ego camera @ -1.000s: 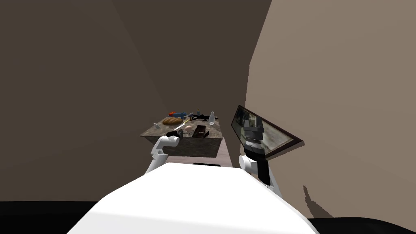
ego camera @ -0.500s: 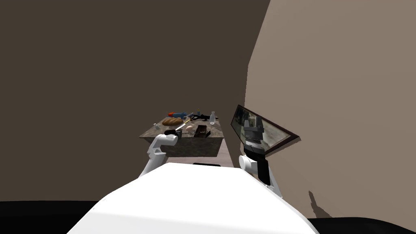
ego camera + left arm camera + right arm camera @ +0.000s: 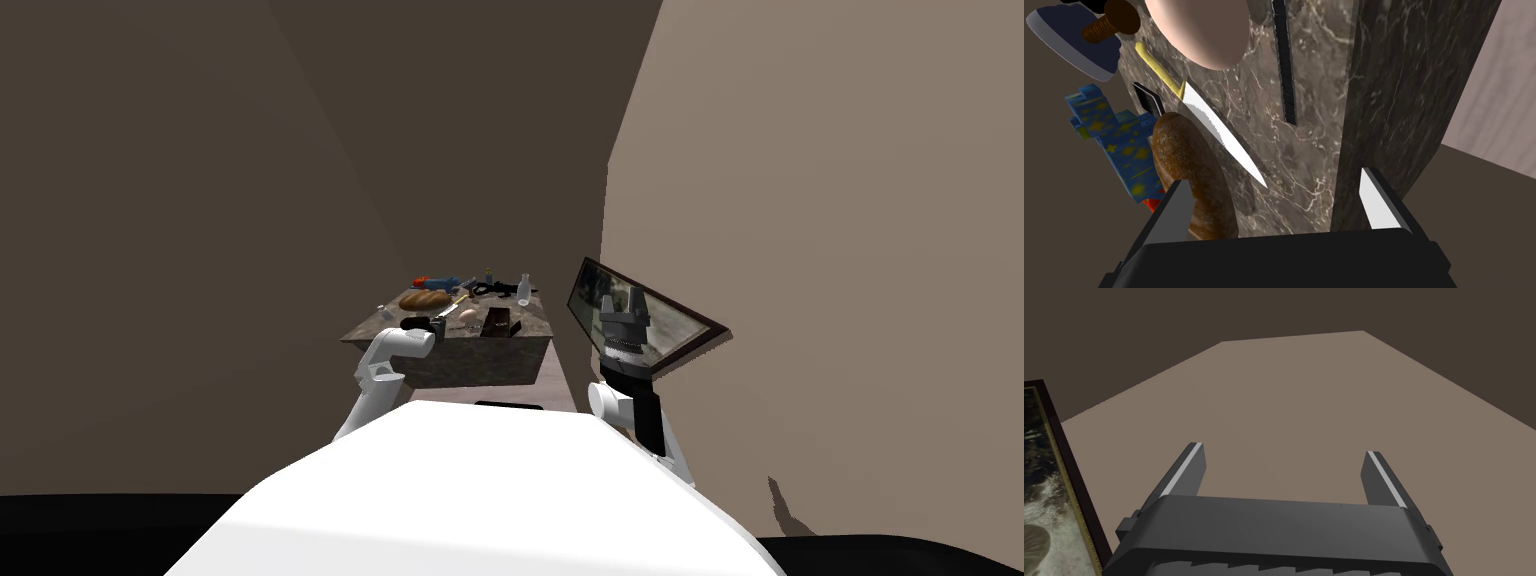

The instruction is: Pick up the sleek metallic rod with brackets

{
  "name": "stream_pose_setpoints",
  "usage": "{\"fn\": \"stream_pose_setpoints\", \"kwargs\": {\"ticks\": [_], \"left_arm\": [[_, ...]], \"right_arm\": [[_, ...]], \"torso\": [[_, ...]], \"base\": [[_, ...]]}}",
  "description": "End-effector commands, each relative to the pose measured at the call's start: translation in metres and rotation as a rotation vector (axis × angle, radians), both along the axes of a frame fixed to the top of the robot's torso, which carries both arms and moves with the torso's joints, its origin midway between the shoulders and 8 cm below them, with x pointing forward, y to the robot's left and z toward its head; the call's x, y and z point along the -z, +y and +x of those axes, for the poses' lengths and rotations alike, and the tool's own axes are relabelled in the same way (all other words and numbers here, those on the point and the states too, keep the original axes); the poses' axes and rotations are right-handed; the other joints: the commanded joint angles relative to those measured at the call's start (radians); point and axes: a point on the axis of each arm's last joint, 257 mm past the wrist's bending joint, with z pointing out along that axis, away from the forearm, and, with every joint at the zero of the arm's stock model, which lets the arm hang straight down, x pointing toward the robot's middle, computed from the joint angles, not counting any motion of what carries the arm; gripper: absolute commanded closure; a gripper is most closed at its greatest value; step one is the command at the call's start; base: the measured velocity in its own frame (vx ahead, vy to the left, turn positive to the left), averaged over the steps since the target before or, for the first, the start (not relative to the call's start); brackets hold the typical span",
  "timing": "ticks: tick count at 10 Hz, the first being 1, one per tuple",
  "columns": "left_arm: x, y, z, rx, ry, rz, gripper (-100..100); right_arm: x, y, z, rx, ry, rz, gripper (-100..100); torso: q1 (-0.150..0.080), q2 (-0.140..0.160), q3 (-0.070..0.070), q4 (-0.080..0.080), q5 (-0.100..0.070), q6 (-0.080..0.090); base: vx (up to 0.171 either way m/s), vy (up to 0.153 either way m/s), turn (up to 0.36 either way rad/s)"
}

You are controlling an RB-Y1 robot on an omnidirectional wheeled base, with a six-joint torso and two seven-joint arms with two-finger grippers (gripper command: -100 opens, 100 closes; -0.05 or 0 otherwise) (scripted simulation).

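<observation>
The left hand [image 3: 1274,177] is held released at the table [image 3: 1319,150] edge — the dark rod [image 3: 1285,75] is laid along that edge, apart from the knife [image 3: 1224,135]; the right hand [image 3: 1285,449] is spread.

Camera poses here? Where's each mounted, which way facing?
Head: on my head, facing forward at the dark marble table; left gripper and right gripper show.
Left wrist: on the left hand, along the tabletop; beyond open fingers, a brown bread loaf, yellow-handled serrated knife, thin dark bar.
Right wrist: on the raised right hand, facing a beige wall; fingers open.
Shared: loaf and knife, head and left wrist; dark-framed picture, head and right wrist.
</observation>
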Motion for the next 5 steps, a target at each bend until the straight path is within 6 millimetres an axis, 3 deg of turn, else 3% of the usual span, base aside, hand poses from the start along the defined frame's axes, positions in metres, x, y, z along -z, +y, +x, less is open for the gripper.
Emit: {"fn": "stream_pose_setpoints", "kwargs": {"ticks": [1,5], "left_arm": [[-0.0031,-0.0004,-0.0033,-0.007,0.01,-0.002,-100],[-0.0038,-0.0033,-0.0129,-0.025,0.041,-0.017,-100]], "right_arm": [[0.0,0.0,0.0,0.0,0.0,0.0,0],[0.0,0.0,0.0,0.0,0.0,0.0,0]], "torso": [[0.0,0.0,0.0,0.0,0.0,0.0],[-0.004,-0.001,-0.001,0.0,-0.001,0.0]], "base": [[-0.012,0.015,-0.038],[0.006,-0.016,-0.028]]}}
